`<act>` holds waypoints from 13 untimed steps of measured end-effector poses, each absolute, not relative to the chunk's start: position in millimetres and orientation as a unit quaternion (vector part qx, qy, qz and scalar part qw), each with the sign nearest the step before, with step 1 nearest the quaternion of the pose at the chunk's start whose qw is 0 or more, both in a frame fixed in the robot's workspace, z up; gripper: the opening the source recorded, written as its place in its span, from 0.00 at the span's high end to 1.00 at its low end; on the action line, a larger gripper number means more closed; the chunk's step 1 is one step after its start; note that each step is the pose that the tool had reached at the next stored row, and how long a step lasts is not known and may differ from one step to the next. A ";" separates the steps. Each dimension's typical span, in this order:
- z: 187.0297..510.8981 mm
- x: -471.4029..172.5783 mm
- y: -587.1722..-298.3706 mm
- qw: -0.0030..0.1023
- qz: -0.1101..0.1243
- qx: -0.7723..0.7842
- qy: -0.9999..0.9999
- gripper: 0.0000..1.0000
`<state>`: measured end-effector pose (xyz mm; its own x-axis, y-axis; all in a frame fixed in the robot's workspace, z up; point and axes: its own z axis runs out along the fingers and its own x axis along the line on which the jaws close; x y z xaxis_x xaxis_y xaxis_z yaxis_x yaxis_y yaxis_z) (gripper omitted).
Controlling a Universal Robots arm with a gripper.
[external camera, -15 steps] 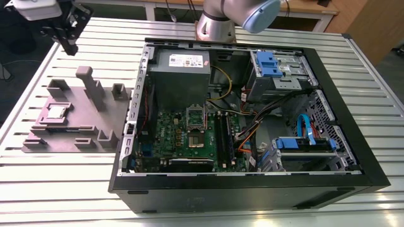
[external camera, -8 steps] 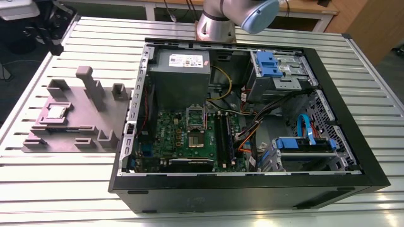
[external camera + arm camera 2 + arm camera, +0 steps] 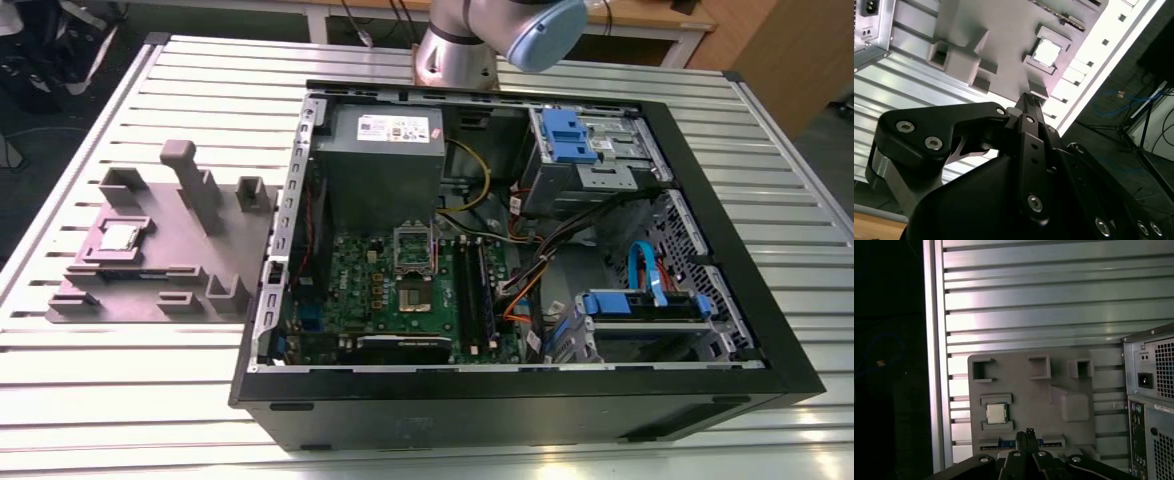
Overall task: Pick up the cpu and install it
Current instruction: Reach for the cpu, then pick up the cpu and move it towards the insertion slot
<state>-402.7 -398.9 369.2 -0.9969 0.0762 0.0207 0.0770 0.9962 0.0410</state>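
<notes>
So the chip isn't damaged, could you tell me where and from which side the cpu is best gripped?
Come straight down from above: the cpu lies flat, top up, in the grey holder. Pinch its two free edges; raised bars flank the other two.

A robotics lab: opened computer case (image 3: 534,412) on a slatted aluminium table (image 3: 134,400).

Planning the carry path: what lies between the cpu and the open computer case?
In the exterior view, grey upright posts of the holder stand between the cpu and the computer case.
</notes>
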 end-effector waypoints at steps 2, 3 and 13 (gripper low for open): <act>368.8 -409.3 -398.9 0.010 -0.021 -0.038 -0.999 0.90; 368.8 -412.1 -398.9 0.010 -0.021 -0.038 -0.999 0.90; 368.4 -414.9 -398.9 0.010 -0.021 -0.038 -0.999 0.90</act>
